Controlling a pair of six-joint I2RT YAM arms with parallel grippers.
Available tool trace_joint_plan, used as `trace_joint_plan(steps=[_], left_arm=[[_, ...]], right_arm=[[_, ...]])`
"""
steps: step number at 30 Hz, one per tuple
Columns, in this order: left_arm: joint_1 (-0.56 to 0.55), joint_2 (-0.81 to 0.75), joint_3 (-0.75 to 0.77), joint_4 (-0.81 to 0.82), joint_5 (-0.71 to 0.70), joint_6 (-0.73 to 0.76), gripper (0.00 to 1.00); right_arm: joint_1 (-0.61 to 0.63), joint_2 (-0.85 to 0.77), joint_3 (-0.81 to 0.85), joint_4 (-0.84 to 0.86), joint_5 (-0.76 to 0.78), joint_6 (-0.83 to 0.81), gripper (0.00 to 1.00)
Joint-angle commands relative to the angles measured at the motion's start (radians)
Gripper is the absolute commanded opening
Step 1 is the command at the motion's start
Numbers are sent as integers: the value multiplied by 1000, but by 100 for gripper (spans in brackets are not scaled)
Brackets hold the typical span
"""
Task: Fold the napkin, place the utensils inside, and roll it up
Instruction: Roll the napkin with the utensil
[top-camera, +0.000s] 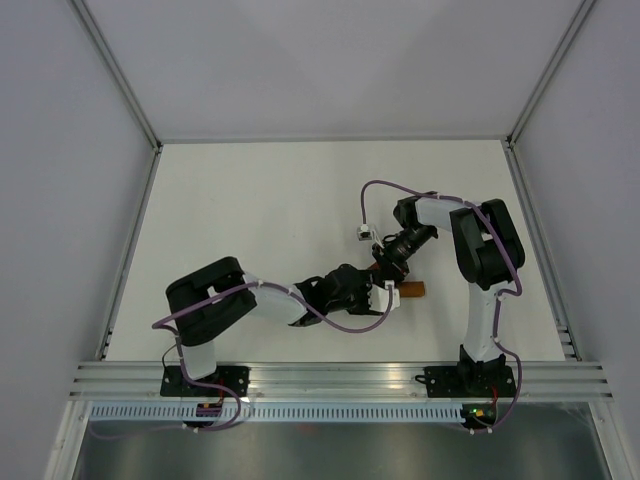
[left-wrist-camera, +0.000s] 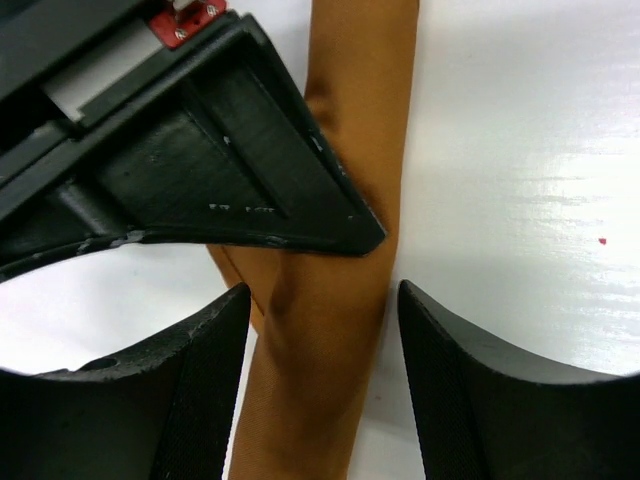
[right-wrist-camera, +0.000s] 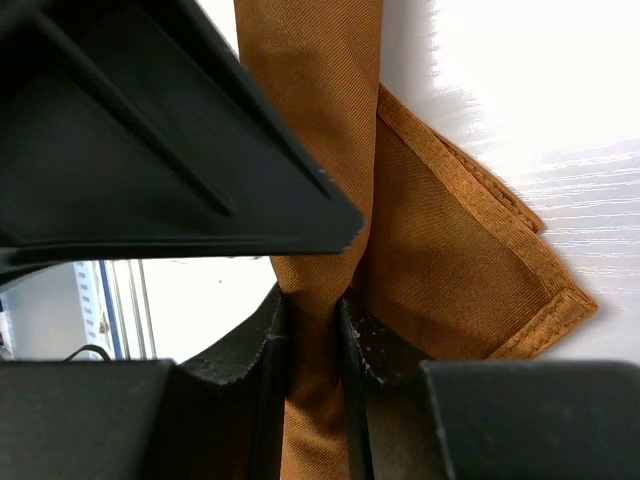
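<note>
Lying as a narrow roll on the surface (left-wrist-camera: 520, 200), the napkin (left-wrist-camera: 365, 100) is pinched by the right jaws, while the left jaws stand open astride it. A firm pinch is advised so that nothing unrolls.

Left arm (top-camera: 262, 300) and right arm (top-camera: 482, 250) — white links, bulky black joints, purple cables (top-camera: 372, 188) looping alongside, black bases (top-camera: 205, 380) at six o'clock. The left gripper (left-wrist-camera: 322, 290) has curved, matte-black fingers (left-wrist-camera: 170, 400).

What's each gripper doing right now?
Left gripper: open, jaws astride the rolled rust-orange cloth napkin.
Right gripper: shut on the same napkin roll.
</note>
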Motion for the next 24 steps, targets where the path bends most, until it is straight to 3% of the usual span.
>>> trace_joint_plan(steps=[1,6,13,19,24], left_arm=[[-7,39,43,-35,54,43,66],[4,73,63,-63,69,24,64],[28,96,92,-164,114,-17,38],[33,113,124,-230,145,-62,12],[48,113,139,-279,200,-112,5]], right_arm=[[1,73,-23,106,149,-59,22],[1,71,-21,103,146,-60,22],[-1,70,-19,97,141,-68,24],[-2,56,-18,99,137,-63,38],[-13,-7,-23,117,131,-27,54]])
